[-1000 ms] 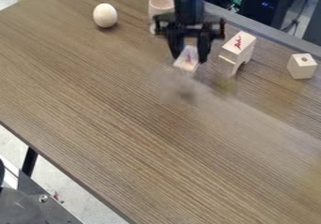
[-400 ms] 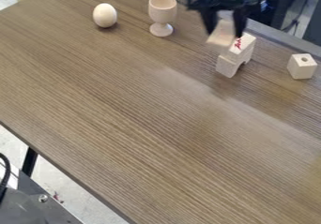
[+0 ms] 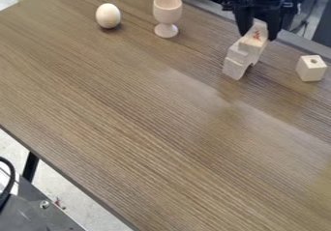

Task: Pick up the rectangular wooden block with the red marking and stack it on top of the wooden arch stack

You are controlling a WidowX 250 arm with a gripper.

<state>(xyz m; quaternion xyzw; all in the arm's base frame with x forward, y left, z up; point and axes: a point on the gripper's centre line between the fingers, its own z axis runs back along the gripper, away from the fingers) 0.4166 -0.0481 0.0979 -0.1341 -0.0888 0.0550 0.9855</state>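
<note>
Across most of the view, a brown wood-grain tabletop (image 3: 129,128), with a grey metal plate (image 3: 48,220) past its near left edge, at the lower left corner. At the upper right, the black two-finger gripper (image 3: 257,36), hanging over the far side of the tabletop and pinching a pale wooden block with a red mark (image 3: 253,44) between its fingers. Under and beside that held block, a pale arch block (image 3: 234,69) on the tabletop, with a rectangular block (image 3: 238,54) on top of it; contact with the held block impossible to tell. Near the far edge, left of the gripper in the view, an upright wooden egg cup (image 3: 167,11). Toward the right edge, a pale cube with a round hole (image 3: 311,69). At the upper left, beside the cup, a whitish ball (image 3: 108,16).
</note>
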